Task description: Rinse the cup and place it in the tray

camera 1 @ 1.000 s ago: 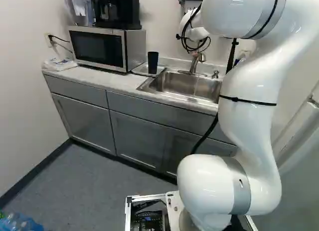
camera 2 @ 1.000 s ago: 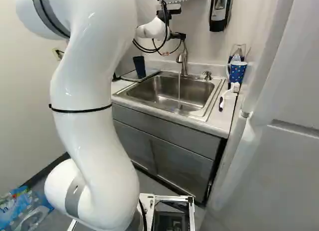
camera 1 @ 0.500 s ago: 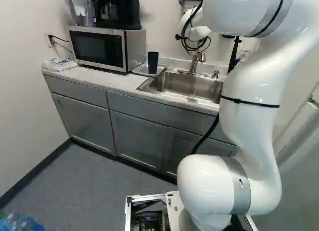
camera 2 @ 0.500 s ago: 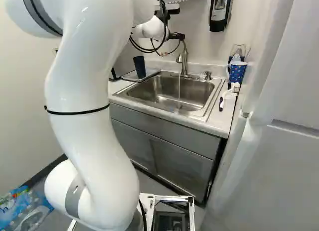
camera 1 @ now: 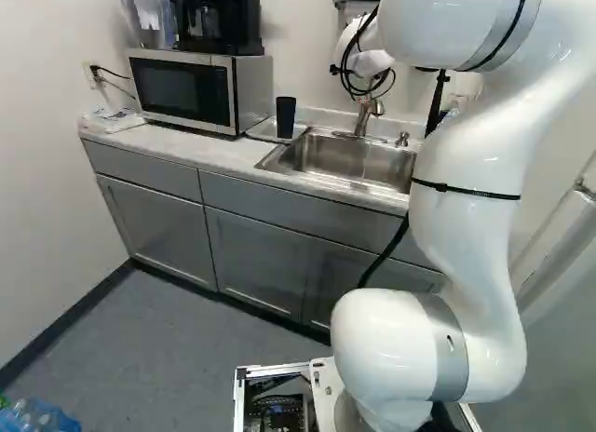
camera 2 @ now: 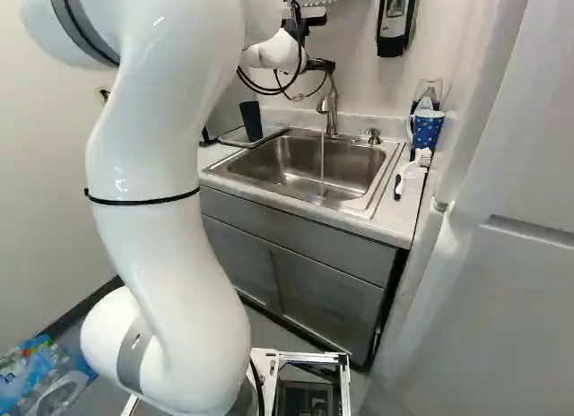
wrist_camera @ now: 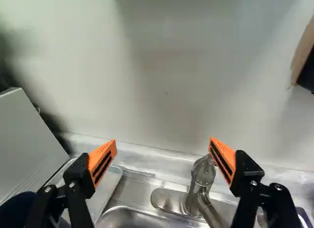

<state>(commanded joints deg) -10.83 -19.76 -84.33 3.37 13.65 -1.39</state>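
My claw (wrist_camera: pixel 163 141) is spread wide and empty. The tap (wrist_camera: pixel 203 175) is beside one orange pad (wrist_camera: pixel 223 156); swinging sideways could bump it. Water (camera 2: pixel 323 160) runs into the sink (camera 2: pixel 359 169). The dark cup (camera 2: pixel 251 120) stands on the tray (wrist_camera: pixel 109 183); a fast turn could tip it.

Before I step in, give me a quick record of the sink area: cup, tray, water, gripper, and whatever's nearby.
Cup: dark cup, standing on the tray
Tray: metal tray, between the microwave and the sink
Water: running from the faucet into the sink
Gripper: open, nothing held, by the faucet
Other side of sink: spotted blue mug, white brush
Rinsed yet: cannot tell
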